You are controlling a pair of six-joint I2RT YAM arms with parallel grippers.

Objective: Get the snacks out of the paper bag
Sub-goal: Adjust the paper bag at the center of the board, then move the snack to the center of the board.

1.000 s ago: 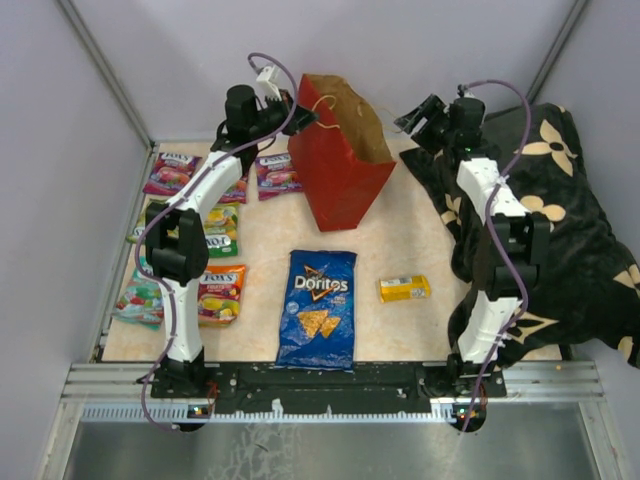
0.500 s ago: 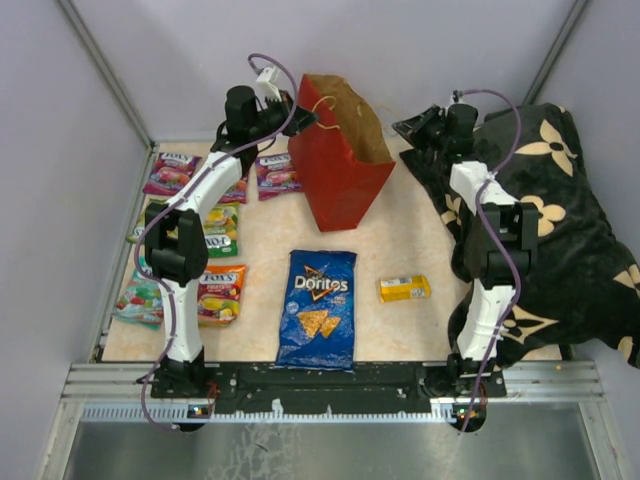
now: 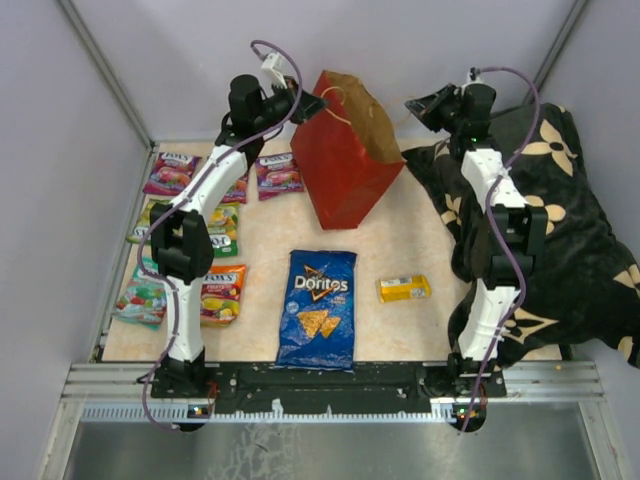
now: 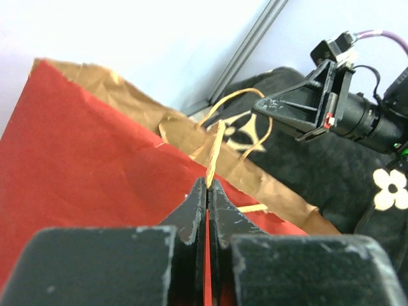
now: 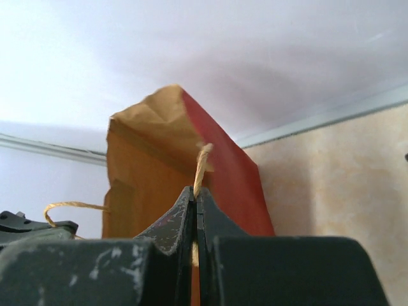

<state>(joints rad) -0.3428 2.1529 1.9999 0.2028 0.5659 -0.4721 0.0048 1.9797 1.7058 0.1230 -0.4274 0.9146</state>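
The red paper bag (image 3: pixel 345 165) stands at the back of the table, its brown open mouth leaning right. My left gripper (image 3: pixel 308 103) is shut on one twine handle (image 4: pixel 215 148) at the bag's left rim (image 4: pixel 83 153). My right gripper (image 5: pixel 194 191) is shut on the other twine handle (image 5: pixel 202 167), at the right rim, to the right of the bag's open mouth. The snacks lie on the table: a blue Doritos bag (image 3: pixel 318 308), a yellow box (image 3: pixel 404 288) and several Fox's packets (image 3: pixel 172 172) at the left. I cannot see what is inside the bag.
A black flowered cushion (image 3: pixel 560 220) fills the right side, under and behind the right arm. Walls and metal frame posts close in the back and sides. More Fox's packets (image 3: pixel 220 293) line the left edge beside the left arm.
My right gripper has swung up toward the bag's rim and shut on its twine handle. The left gripper shifted slightly right, and the bag's top now leans further right.
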